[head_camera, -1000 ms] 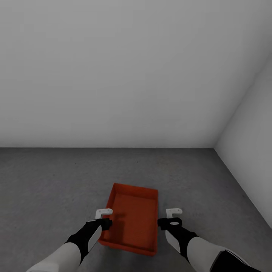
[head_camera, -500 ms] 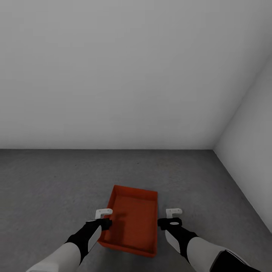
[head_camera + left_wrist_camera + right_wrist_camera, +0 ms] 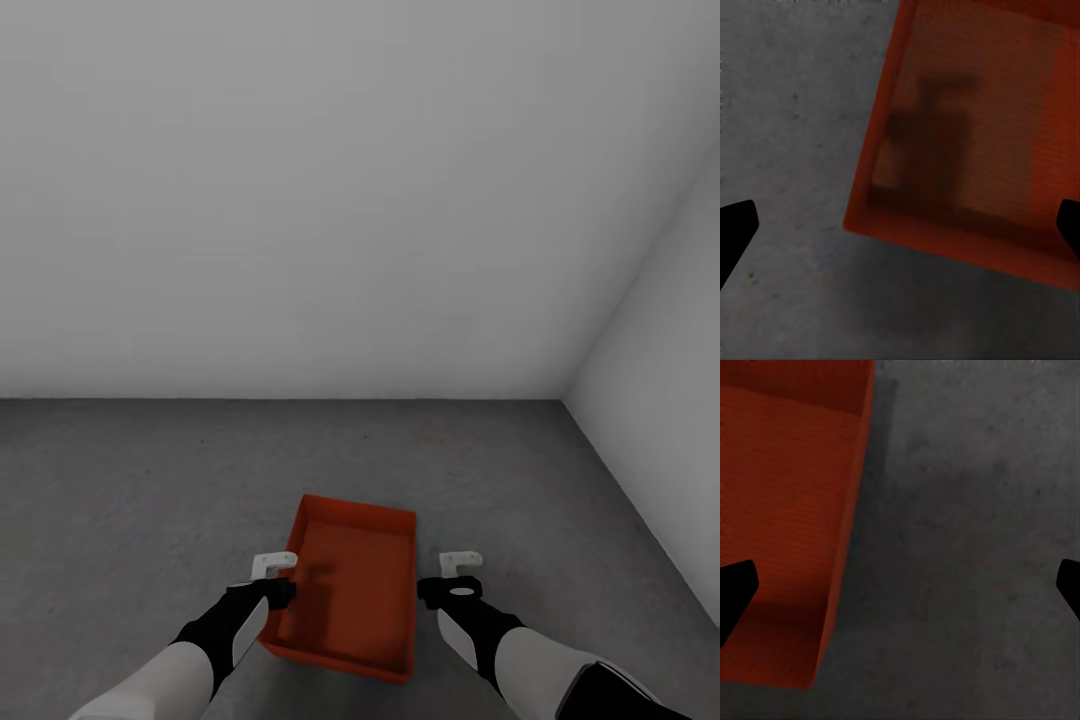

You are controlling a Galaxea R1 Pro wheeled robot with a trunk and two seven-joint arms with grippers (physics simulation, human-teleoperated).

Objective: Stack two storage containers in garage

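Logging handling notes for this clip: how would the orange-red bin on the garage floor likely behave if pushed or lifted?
The storage container looks stiff, its straight plain walls holding shape. Empty and lidless, it is probably light. Flat on the rough floor, it would likely slide rather than tip or roll.

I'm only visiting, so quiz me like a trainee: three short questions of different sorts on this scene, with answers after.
1. True or false: the left hand is gripping the bin.
2. Multiple choice: the bin rests on (a) a wood plank floor, (b) the grey floor, (c) a second bin.
3. Fill in: the bin lies between the left hand and the ____ hand.

Key
1. False. In the wrist views the fingers of both hands are spread wide above the bin's long walls, closed on nothing.
2. b.
3. right.
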